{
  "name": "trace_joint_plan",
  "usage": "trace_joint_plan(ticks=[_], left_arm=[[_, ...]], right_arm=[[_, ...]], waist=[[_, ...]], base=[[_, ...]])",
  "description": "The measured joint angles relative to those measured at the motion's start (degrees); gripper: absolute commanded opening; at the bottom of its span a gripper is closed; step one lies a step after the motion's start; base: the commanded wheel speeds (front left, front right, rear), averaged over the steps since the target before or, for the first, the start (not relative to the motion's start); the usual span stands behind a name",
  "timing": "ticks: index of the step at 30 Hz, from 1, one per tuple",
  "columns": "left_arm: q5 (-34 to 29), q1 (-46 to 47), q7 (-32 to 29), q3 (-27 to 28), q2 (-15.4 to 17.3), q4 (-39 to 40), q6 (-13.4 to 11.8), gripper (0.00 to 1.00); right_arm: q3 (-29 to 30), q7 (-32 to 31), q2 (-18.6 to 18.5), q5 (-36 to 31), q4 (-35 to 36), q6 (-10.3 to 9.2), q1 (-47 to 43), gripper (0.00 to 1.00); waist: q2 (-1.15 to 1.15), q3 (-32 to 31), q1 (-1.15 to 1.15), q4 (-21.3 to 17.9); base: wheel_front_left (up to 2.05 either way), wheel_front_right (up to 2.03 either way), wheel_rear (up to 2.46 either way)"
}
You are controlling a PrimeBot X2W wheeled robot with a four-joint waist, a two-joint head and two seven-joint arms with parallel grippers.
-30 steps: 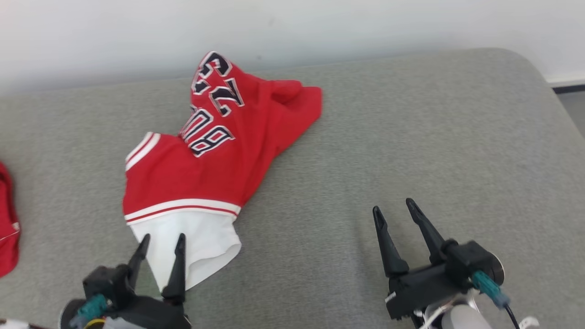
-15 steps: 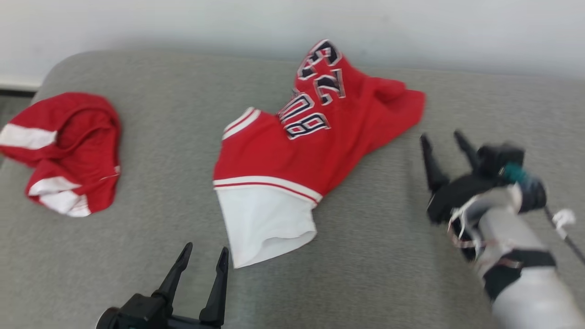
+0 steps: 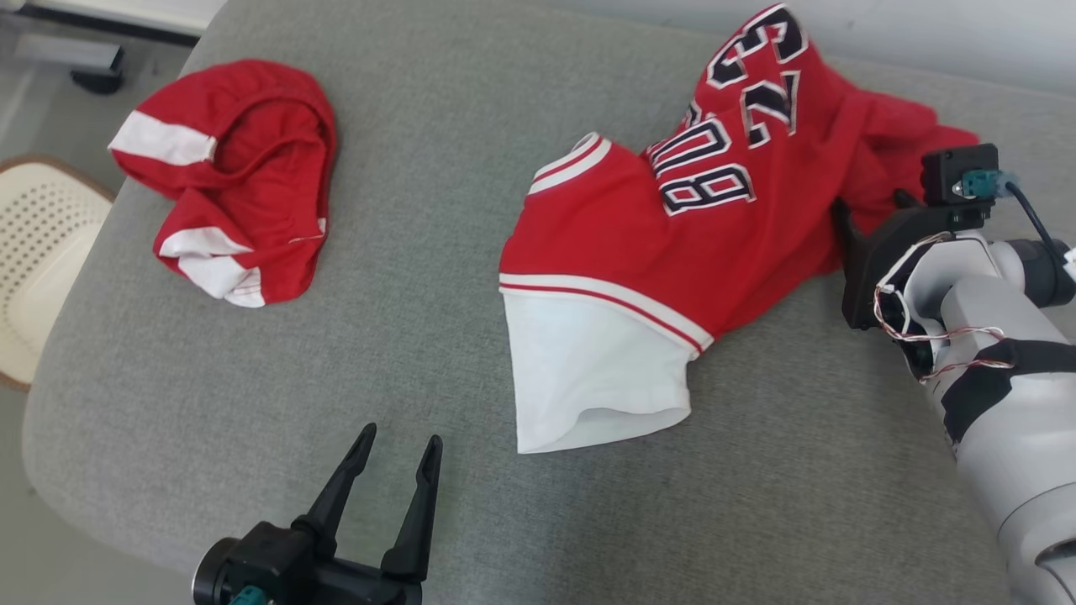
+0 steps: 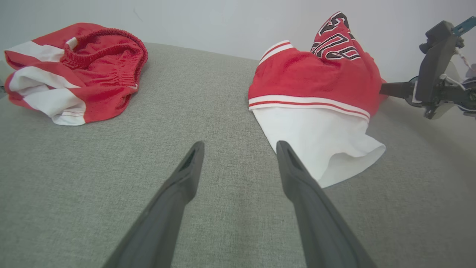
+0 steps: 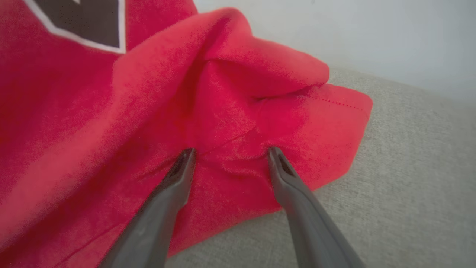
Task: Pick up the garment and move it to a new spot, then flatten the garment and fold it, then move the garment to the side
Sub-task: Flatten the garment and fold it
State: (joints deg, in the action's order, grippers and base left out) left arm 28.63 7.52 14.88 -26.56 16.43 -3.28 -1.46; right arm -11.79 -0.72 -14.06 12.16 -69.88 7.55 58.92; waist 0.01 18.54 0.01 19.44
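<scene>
Right gripper (image 5: pixel 228 152) has come up to the red shirt (image 3: pixel 639 244) on the grey cushion (image 3: pixel 420 336), fingers spread wide, tips on the cloth. Left gripper (image 3: pixel 401 434) hangs wide open near its white sleeve (image 3: pixel 588 378).

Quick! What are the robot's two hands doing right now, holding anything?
Left gripper: open, empty, above the grey cushion.
Right gripper: open, tips against the red jersey, not gripping it.

Bright even light, soft shadows — right wrist close-up blurred, edges bowed.
</scene>
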Motion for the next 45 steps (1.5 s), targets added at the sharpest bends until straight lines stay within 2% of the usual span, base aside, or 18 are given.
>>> trace_joint_plan(ticks=[1,2,3,4,7,13,18,24,28,34,37,38,39,45], left_arm=[[-0.1,0.1,0.0,0.3,-0.3,-0.2,0.3,1.0],[-0.4,0.2,0.0,0.6,-0.5,-0.5,0.6,1.0],[-0.5,0.3,0.0,1.0,-0.8,-0.9,1.0,1.0],[-0.7,0.4,0.0,1.4,-1.1,-1.1,1.3,1.0],[-1.5,0.7,0.0,2.6,-1.7,-1.4,1.8,1.0],[-3.5,-0.7,0.0,5.1,-2.4,-1.6,2.2,1.0],[-4.9,-2.3,0.0,6.3,-2.4,-1.4,2.3,1.0],[-5.7,-4.5,0.0,7.1,-2.3,-0.6,1.4,1.0],[-6.0,-5.5,0.0,7.3,-2.1,-0.3,0.9,1.0],[-6.2,-6.4,0.0,7.2,-2.0,0.0,0.1,1.0],[-6.4,-6.8,0.0,7.1,-2.0,0.2,-0.2,1.0],[-6.4,-7.0,0.0,7.1,-2.0,0.3,-0.3,1.0],[-6.4,-7.1,-0.1,7.0,-2.0,0.3,-0.3,1.0],[-6.9,-7.2,-0.3,6.1,-1.9,0.6,-0.5,1.0]], right_arm=[[-0.3,-0.6,-0.1,-0.4,-0.5,0.0,0.5,1.0],[-0.7,-0.9,-0.2,-0.8,-0.8,0.0,0.8,0.83],[-1.0,-1.0,-0.3,-0.9,-1.0,0.0,1.1,0.19],[-1.3,-0.9,-0.3,-1.2,-1.0,0.0,1.5,0.0],[-1.6,0.7,-0.2,-1.6,-1.2,0.0,1.9,0.0],[-0.6,8.1,0.4,-2.3,-1.5,0.01,-0.7,0.0],[2.0,13.5,1.9,-3.1,-1.6,0.01,-4.6,0.0],[5.7,15.9,4.4,-5.3,0.4,0.01,-10.7,0.0],[7.7,16.1,7.2,-6.1,4.9,0.01,-16.3,0.0],[8.6,15.8,10.2,-7.3,15.5,0.01,-25.9,0.0],[9.4,12.8,10.8,-6.9,22.0,0.01,-30.1,0.0],[10.0,11.9,11.0,-6.5,24.8,0.01,-31.4,0.56],[11.0,10.8,11.1,-6.1,27.6,0.01,-32.3,1.0],[20.7,1.7,10.2,-6.3,39.9,0.0,-36.3,1.0]], waist=[[0.0,0.5,0.0,0.5],[0.0,1.0,0.0,0.9],[0.0,1.5,0.0,1.3],[0.0,1.9,0.0,1.6],[0.0,2.7,0.0,1.9],[0.0,2.3,0.0,0.3],[0.0,1.0,-0.01,-2.8],[-0.01,-1.5,-0.01,-7.6],[0.0,-3.1,-0.01,-10.5],[0.0,-5.8,-0.01,-13.7],[0.0,-7.0,-0.01,-14.6],[-0.01,-7.3,-0.01,-14.9],[0.0,-7.6,-0.01,-15.1],[-0.01,-8.5,-0.02,-15.1]], base=[[0.0,0.0,0.0],[0.0,0.0,0.0],[0.0,0.0,0.0],[0.0,0.0,0.0],[0.0,0.0,0.0],[0.0,0.0,0.0],[0.0,0.0,0.0],[0.0,0.0,0.0],[0.0,0.0,0.0],[0.0,0.0,0.0],[0.0,0.0,0.0],[0.0,0.0,0.0],[0.0,0.0,0.0],[0.0,0.0,0.0]])
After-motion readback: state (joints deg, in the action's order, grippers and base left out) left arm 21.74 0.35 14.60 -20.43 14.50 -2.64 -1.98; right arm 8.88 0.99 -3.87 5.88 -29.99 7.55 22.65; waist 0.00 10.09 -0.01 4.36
